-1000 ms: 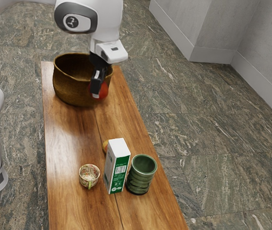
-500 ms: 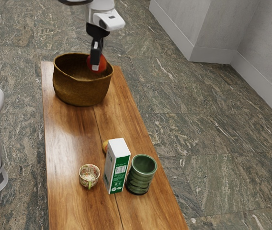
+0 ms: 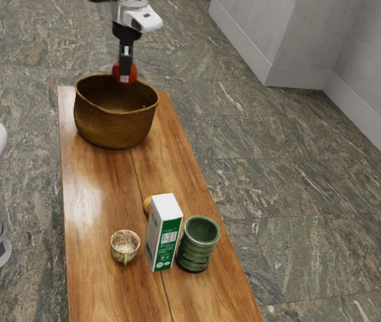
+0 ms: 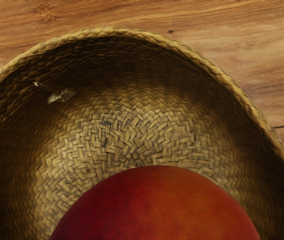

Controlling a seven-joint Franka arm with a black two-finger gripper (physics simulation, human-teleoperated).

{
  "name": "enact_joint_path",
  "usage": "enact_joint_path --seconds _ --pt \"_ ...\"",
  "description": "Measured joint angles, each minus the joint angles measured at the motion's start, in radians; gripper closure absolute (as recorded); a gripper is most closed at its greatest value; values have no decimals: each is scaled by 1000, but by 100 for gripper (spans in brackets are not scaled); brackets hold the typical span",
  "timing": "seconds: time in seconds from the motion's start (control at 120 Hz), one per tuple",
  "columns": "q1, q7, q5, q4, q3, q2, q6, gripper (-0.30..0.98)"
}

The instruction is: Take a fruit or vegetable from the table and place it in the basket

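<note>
At the top of the exterior view, our gripper (image 3: 125,75) hangs pointing down above the basket (image 3: 113,127), jaws closed around a red fruit (image 3: 117,71). Beneath the fruit, we see the basket's woven inside.

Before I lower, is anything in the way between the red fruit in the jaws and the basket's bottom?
Nothing visible stands between them: the red fruit hangs over the open basket, its woven bottom in view. A small leaf-like bit at the inner wall looks off to one side.
</note>
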Motion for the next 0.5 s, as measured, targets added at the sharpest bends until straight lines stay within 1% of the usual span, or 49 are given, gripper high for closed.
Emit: enact_joint_path --seconds 0.092,0.2,0.242,0.308,0.375,0.45,0.5 --pt "-39 12 8 21 36 40 21 40" --pt "-58 24 11 26 47 54 39 39" --pt "-61 29 10 27 48 57 43 27" --pt "-62 37 6 27 49 60 47 17" --pt "-67 44 4 27 50 61 49 10" --pt "-70 51 2 24 52 62 51 6" --pt "-76 56 -2 23 77 62 52 4"
